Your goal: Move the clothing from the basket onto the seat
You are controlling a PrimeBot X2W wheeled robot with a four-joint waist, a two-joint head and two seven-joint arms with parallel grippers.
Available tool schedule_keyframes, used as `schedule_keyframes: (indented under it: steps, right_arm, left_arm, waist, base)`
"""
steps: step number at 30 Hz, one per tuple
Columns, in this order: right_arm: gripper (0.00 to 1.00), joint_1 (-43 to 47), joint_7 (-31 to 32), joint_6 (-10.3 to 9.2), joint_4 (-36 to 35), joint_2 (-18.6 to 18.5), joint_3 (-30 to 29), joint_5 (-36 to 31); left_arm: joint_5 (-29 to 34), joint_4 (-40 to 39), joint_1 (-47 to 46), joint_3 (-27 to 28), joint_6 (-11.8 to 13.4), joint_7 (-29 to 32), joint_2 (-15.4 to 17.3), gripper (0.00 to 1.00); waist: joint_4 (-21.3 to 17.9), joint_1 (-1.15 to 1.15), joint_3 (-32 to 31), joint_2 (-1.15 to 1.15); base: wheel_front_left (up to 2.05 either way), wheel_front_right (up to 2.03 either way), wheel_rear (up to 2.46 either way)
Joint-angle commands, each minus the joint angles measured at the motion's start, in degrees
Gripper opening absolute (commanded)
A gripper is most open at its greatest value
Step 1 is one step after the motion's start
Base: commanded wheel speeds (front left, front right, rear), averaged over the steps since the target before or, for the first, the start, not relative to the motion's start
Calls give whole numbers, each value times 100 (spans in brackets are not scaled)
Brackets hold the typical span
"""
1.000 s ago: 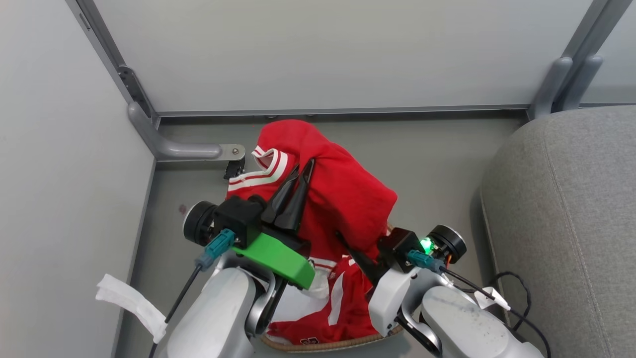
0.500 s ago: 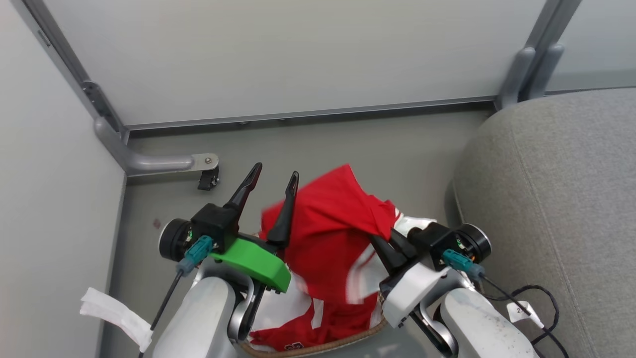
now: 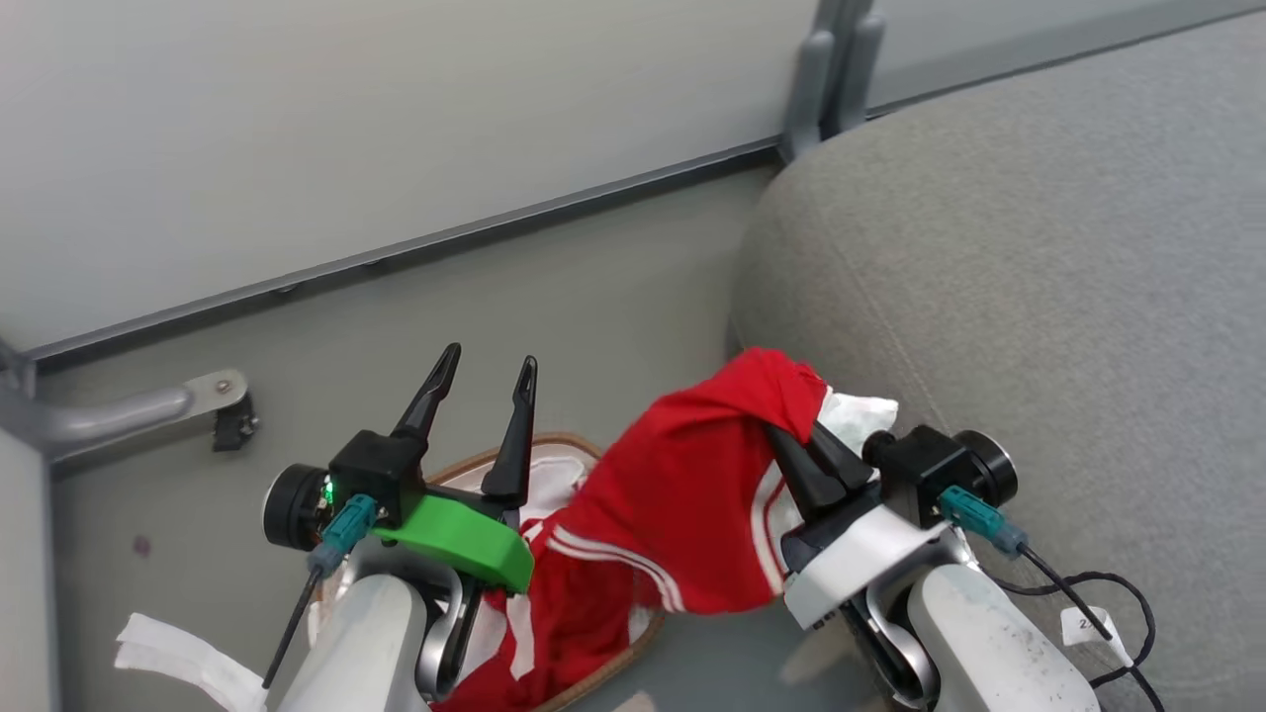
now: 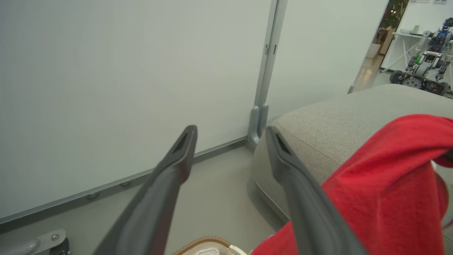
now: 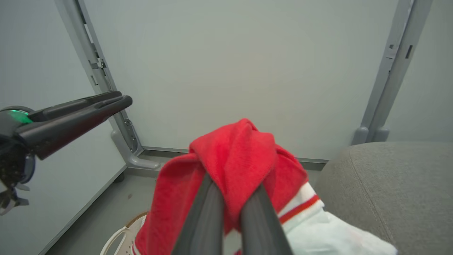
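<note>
Right gripper (image 3: 796, 440): fingers pressed together on a bunched fold of the clothing (image 3: 682, 494). In the right wrist view red fabric wraps over both fingers (image 5: 208, 202) and hides their tips.

The held piece is red with white stripes. Its upper end is raised at the gripper, right at the rounded edge of the seat (image 3: 1039, 247). A white patch with a red band sits beside the fingers on the seat side. We cannot tell whether the fabric touches the upholstery.

From the gripper the fabric slopes down and across to the basket (image 3: 495, 457). Its lower end goes over the brown woven rim on the side nearest the seat and lies inside. There is more red fabric with white stripes in the basket, under the left forearm. We cannot tell whether it is a second piece or the tail of the held one.

Left gripper (image 3: 492, 358): fingers apart, nothing between them, raised above the far rim of the basket. The left wrist view shows wall panel and floor through the gap, with the basket rim (image 4: 201, 242) at the bottom edge.

The basket stands on the grey floor (image 3: 593, 297), just beside the corner of the seat.
</note>
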Motion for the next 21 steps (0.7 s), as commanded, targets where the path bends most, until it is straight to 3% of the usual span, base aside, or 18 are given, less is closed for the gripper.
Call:
schedule_keyframes:
  steps: [1, 8, 15, 21]
  right_arm:
    - [0, 69, -13, -6, -65, -12, -39, 52]
    - [0, 179, -13, -7, -249, -9, -208, 129]
    - [0, 238, -13, -6, -558, -4, -703, -129]
    - [0, -513, -13, -7, -705, -133, -1179, -693]
  left_arm:
    - [46, -34, 46, 7, -24, -5, 50, 100]
    - [52, -52, -63, -124, -27, -5, 139, 100]
    - [-86, -10, -318, -534, -27, -5, 263, 100]
    - [-154, -45, -535, -739, -27, -5, 463, 100]
  waist:
    - [-988, 0, 231, 0]
    - [-1748, 0, 369, 0]
    - [-1881, 0, 602, 0]
    - [-1884, 0, 1127, 0]
  base:
    - [0, 0, 0]
    - [0, 0, 0]
    - [0, 0, 0]
    - [0, 0, 0]
